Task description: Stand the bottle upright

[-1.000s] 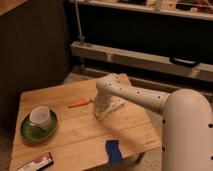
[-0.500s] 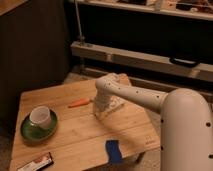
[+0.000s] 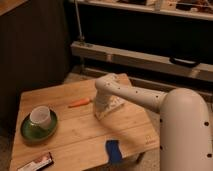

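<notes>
Down on the light wooden table [image 3: 75, 131], just right of the orange carrot [image 3: 80, 103], the two-finger gripper [image 3: 103, 113] is closing, apparently on the small whitish plastic bottle [image 3: 114, 106] lying beneath it; grasping is in hand, and next it needs tilting upright.

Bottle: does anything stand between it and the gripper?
Nothing visible does. The gripper is closing, low over the table just right of the carrot; the bottle cannot be made out there, hidden by the arm's end. The cup sits far left.
</notes>
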Controlling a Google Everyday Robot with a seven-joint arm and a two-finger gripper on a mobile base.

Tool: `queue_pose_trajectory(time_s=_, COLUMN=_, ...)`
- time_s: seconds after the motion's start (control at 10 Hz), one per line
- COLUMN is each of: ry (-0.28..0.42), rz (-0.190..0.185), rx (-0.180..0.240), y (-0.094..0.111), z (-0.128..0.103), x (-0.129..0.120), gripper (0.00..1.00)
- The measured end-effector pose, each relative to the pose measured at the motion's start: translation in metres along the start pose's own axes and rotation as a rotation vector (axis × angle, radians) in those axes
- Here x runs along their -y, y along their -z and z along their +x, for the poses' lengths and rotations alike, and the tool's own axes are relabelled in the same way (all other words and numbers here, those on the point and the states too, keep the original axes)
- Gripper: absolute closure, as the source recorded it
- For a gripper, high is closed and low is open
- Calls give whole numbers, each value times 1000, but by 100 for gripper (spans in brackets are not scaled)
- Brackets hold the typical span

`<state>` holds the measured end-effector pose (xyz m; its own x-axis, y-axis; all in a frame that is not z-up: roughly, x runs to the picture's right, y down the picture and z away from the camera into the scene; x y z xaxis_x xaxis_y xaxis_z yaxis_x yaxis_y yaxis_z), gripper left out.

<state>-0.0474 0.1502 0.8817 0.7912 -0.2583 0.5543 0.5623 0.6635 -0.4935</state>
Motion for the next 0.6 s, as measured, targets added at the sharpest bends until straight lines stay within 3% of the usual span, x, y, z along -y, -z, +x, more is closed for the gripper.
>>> queue_pose_trajectory(time_s=0.6, ry=-1, rz=2, rx=2, y=2, z=2, x=-1, gripper=70)
